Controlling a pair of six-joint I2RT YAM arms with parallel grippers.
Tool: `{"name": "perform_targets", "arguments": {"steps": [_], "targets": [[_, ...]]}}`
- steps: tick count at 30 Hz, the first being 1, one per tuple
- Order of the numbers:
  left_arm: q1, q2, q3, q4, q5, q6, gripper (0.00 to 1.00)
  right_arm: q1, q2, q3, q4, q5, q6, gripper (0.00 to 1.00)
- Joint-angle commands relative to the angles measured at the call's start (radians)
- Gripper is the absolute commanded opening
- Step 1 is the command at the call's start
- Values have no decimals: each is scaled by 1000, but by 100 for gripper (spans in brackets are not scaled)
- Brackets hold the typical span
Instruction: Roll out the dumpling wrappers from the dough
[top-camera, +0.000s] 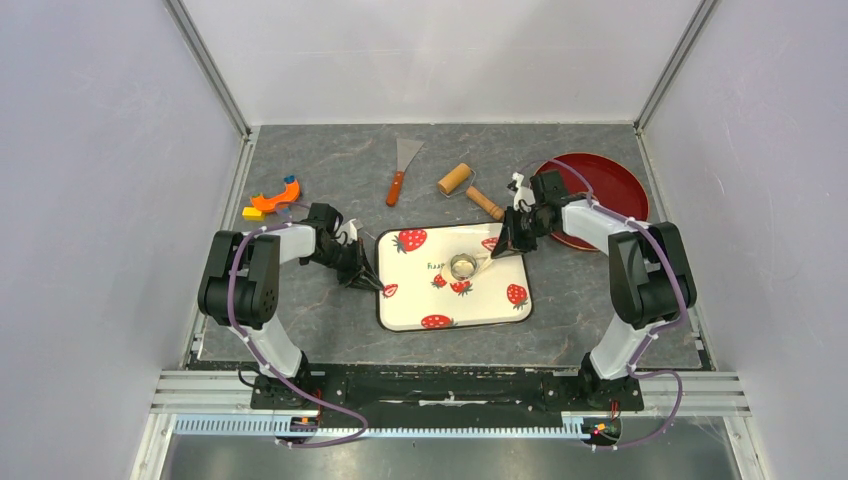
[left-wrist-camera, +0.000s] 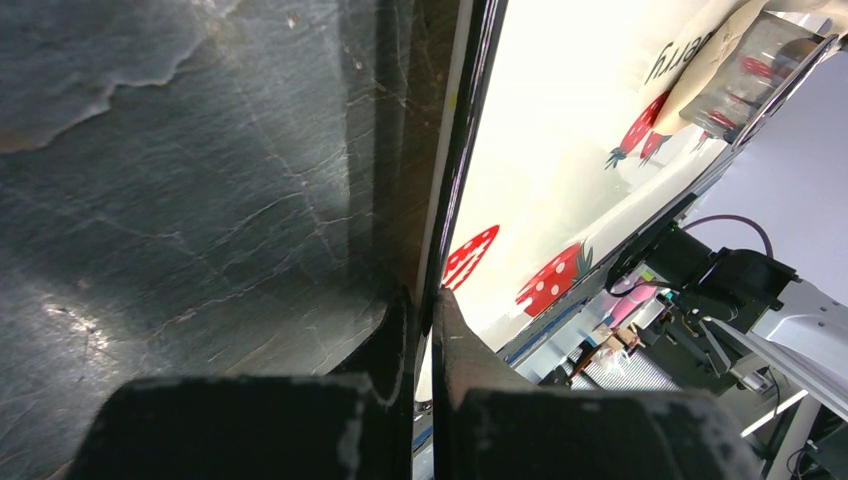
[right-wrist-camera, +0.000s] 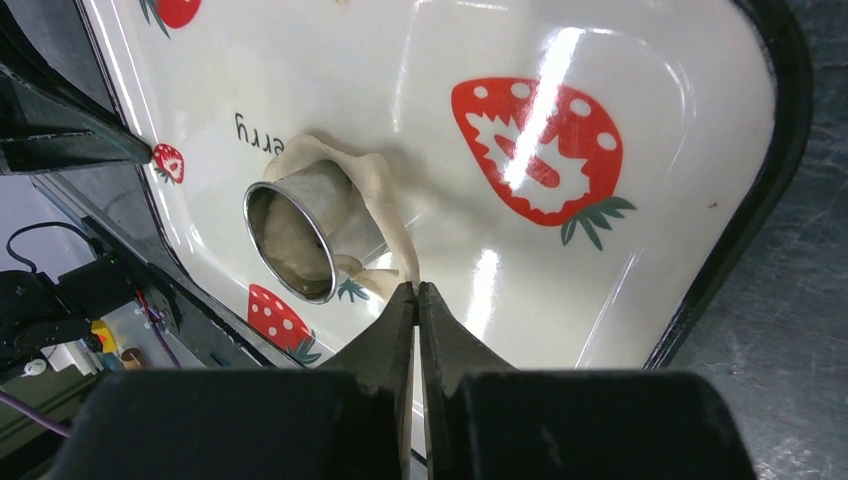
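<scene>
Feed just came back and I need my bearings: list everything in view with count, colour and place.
tray: one, white with red strawberries, black rim, table centre.
ring cutter: one, shiny metal, on the tray.
dough: one thin pale cream piece, around the ring cutter.
roller: one, tan wood, behind the tray.
scraper: one, metal blade, brown handle, far centre.
plate: one, red, far right.
plastic pieces: a few, orange, yellow, blue, far left.
table: one, grey stone-look.
left gripper: one, black, shut on the tray's left rim.
right gripper: one, black, shut on the dough.
</scene>
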Motion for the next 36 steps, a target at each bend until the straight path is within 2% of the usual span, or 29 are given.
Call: {"name": "perform_targets", "arguments": {"steps": [1,22,36], "targets": [[1,25,1,-28,-96,-15,2,-13,15,79,-13,15,-4,4],[-7,57,29,-47,-91,-3,2,6,166,282,-73,-48,-26,6],[-17,81,41,-35,-87,-12,2,169,268,462,-79,-80,36,5]]}}
